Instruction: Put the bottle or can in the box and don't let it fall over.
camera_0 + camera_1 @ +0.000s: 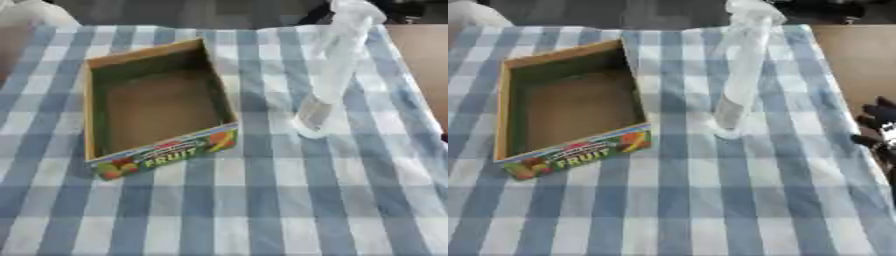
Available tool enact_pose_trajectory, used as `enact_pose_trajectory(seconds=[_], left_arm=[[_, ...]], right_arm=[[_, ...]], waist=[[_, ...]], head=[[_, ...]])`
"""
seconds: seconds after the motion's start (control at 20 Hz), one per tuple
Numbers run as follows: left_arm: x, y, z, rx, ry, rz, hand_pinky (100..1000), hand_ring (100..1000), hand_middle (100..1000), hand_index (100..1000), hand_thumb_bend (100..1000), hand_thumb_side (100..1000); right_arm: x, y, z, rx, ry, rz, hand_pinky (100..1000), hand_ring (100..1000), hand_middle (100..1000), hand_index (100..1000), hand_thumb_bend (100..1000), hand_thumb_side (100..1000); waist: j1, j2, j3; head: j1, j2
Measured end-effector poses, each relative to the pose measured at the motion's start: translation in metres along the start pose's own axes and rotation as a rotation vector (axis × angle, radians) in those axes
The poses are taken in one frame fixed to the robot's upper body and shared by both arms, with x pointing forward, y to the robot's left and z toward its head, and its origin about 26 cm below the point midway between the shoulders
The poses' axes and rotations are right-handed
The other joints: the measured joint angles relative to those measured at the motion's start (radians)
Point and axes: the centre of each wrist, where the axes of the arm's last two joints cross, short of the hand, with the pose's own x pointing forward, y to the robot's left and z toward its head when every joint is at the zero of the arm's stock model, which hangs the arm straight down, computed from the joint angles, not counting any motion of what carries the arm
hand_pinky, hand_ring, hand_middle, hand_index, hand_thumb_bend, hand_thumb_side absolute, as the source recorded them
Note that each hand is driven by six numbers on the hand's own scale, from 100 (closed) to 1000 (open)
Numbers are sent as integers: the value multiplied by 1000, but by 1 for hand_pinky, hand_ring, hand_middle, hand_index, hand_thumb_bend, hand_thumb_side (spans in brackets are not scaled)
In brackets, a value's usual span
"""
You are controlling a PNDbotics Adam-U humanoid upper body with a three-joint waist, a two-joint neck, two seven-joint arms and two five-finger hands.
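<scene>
1. The table is covered by a blue-and-white checked tablecloth [262,210], lying flat with some soft creases visible near the work.
2. An open cardboard fruit box [157,107], marked "FRUIT" on its near wall, is set left of centre; nothing is seen inside it.
3. A tall clear plastic bottle [331,70] is standing on the cloth to the right of the box, apart from it and untouched by anything. It appears empty, though that cannot be confirmed.
4. The risk is judged to lie here: the bottle is tall and narrow and looks light, so it could be knocked over by a glancing finger on approach. A tip toward the box wall or off the far edge is thought possible if it is caught high up.
5. A second hazard is judged at the box: the base could be clipped on the near-side wall during the lift over, or the bottle could be let go while tilted and topple inside.
6. The right hand [881,131] is caught only in the right eye view, dark at the right edge, well clear of the bottle; whether its fingers are curled or straight cannot be told, and nothing is seen held.
7. In the left eye view that hand is not shown at all, and the left hand is shown in neither view.
</scene>
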Motion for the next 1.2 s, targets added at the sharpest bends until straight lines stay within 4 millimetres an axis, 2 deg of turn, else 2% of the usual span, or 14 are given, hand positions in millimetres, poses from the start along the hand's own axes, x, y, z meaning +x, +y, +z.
enact_pose_trajectory(seconds=[0.75, 1.2], left_arm=[[0, 0, 0, -6, -1, 2, 974, 483, 560, 764, 722, 435], [0, -2, 0, -15, 1, 5, 975, 483, 560, 764, 722, 435]], right_arm=[[23, 2, -30, 150, -67, 73, 790, 937, 1000, 827, 100, 762], [21, 6, -47, 215, -56, 62, 791, 940, 1000, 830, 100, 777]], waist=[[1, 0, 9], [2, 0, 17]], head=[[-12, -1], [-20, -1]])
